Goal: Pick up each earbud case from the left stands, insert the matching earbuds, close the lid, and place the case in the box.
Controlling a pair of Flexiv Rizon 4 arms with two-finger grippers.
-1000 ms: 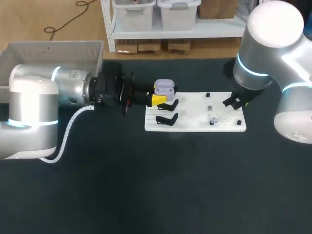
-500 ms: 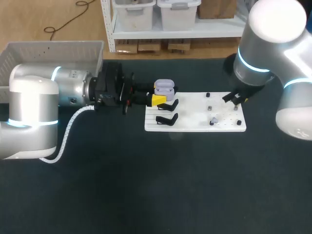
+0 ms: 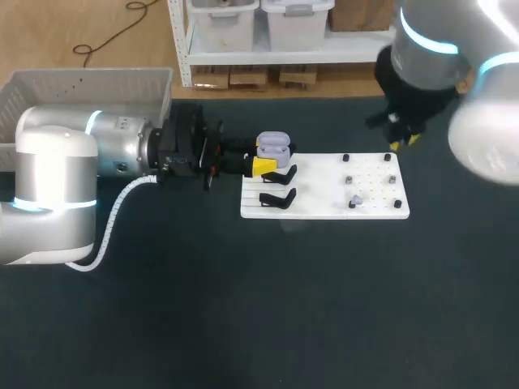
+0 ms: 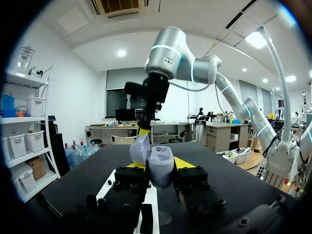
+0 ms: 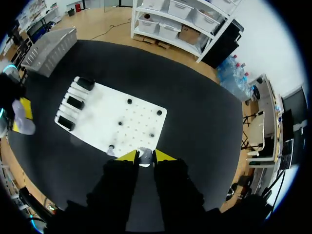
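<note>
**Open case held at the left, small pale piece pinched at the right**

The left end effector reaches in from the left side of the counter. Its yellow-tipped fingers are closed partway onto the earbud case and press against it from both sides. The case is pale lavender-grey and its lid is hinged open. It is held above the counter, just beside the left end of the white board, and over the farthest black stand. A second black stand sits next to the first on the same end of the board.

The right end effector hangs above the counter just past the far right corner of the board, clear of its surface. In the right wrist view, its two yellow tips stand close together with a small pale grey piece between them, touched from both sides. At this size it looks like an earbud, though its shape is hard to make out. The board lies below and ahead of those fingers.

Another pale earbud-like piece lies on the right half of the board, among several small black pegs.

The grey box stands at the far left of the counter, behind the left arm and well apart from the board.
</note>
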